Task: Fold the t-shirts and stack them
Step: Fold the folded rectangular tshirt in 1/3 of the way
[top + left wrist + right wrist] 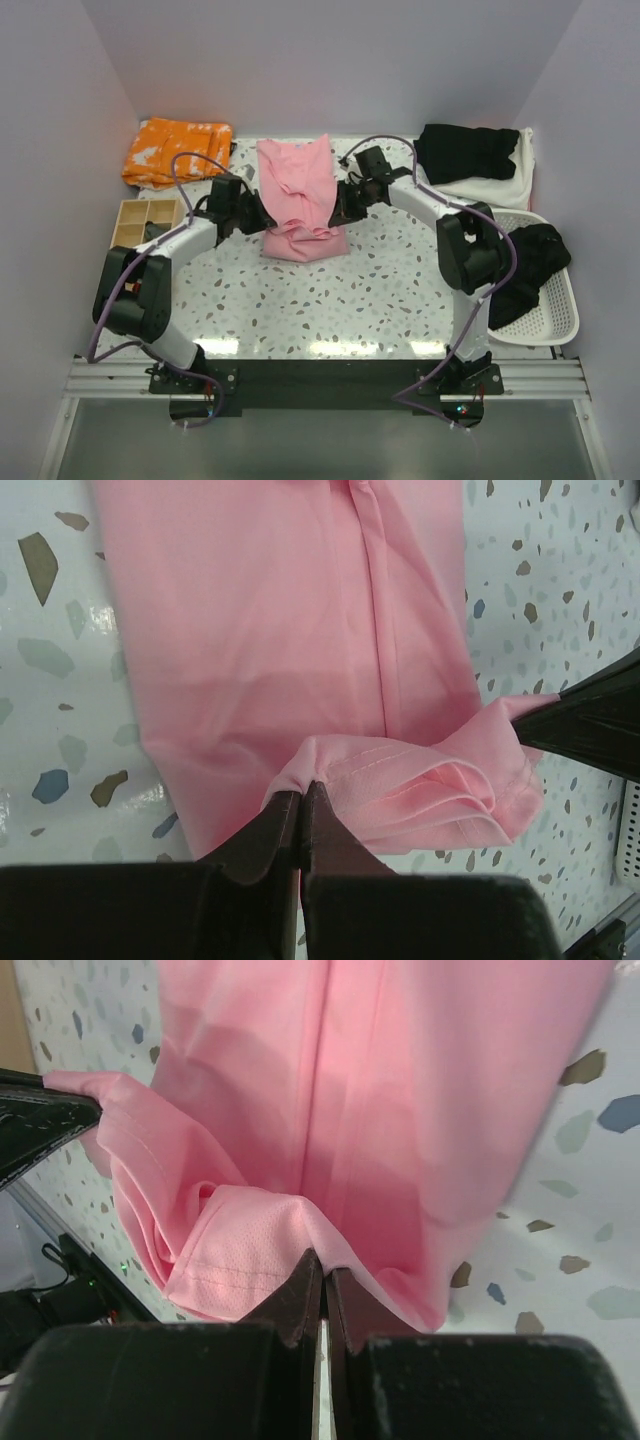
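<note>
The light pink t-shirt [298,195] lies in a long strip on the speckled table, its near end bunched. My left gripper [262,216] is shut on its left hem, seen in the left wrist view [301,790] pinching the pink cloth [300,630]. My right gripper [338,212] is shut on the right hem, seen in the right wrist view [323,1260] with pink cloth [380,1080] hanging beyond. Both hold the hem lifted off the table. A black shirt [466,150] lies on an off-white one [505,185] at the back right.
An orange patterned cloth [176,150] lies at the back left. A wooden divided box [146,220] stands at the left. A white basket [555,315] at the right holds a black garment [530,265]. Walls close in on three sides.
</note>
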Controlling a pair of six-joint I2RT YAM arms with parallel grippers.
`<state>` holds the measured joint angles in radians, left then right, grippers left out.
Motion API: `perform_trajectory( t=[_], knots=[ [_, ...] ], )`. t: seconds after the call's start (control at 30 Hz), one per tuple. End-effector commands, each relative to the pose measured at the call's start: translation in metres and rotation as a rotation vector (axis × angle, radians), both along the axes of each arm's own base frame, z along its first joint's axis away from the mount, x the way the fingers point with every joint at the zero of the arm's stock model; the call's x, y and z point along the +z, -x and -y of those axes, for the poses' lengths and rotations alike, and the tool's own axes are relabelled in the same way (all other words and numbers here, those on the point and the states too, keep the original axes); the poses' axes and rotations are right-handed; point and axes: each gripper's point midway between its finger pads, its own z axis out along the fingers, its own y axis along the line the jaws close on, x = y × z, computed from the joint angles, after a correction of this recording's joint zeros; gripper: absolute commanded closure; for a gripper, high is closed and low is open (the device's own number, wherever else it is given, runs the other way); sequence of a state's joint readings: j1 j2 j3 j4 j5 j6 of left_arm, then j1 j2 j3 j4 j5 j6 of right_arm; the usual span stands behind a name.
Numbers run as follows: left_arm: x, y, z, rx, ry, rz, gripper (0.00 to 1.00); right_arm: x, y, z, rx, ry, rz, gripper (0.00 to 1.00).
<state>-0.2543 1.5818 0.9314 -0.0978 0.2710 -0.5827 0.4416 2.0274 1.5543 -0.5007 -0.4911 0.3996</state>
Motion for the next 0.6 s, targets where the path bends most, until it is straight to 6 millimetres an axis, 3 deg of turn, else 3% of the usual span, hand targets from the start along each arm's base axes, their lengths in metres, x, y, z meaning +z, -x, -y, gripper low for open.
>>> perform_trajectory(
  t=[0.0, 0.23, 0.43, 0.5, 0.57],
  knots=[
    [0.015, -0.028, 0.006, -0.043, 0.026, 0.071, 1.00, 0.013, -0.019, 0.002, -0.004, -0.025, 0.008, 1.00],
    [0.011, -0.059, 0.005, -0.047, 0.044, 0.086, 1.00, 0.008, -0.052, 0.010, -0.047, -0.058, 0.004, 1.00],
    [0.002, -0.069, -0.012, -0.001, 0.024, 0.059, 1.00, 0.000, -0.075, 0.008, -0.072, -0.106, -0.028, 1.00],
    [-0.001, -0.074, -0.018, 0.007, 0.019, 0.058, 1.00, -0.001, -0.083, 0.010, -0.082, -0.121, -0.023, 0.79],
    [0.003, -0.086, -0.018, -0.002, 0.032, 0.112, 0.98, -0.003, -0.088, 0.012, -0.091, -0.139, -0.022, 0.69]
  ],
)
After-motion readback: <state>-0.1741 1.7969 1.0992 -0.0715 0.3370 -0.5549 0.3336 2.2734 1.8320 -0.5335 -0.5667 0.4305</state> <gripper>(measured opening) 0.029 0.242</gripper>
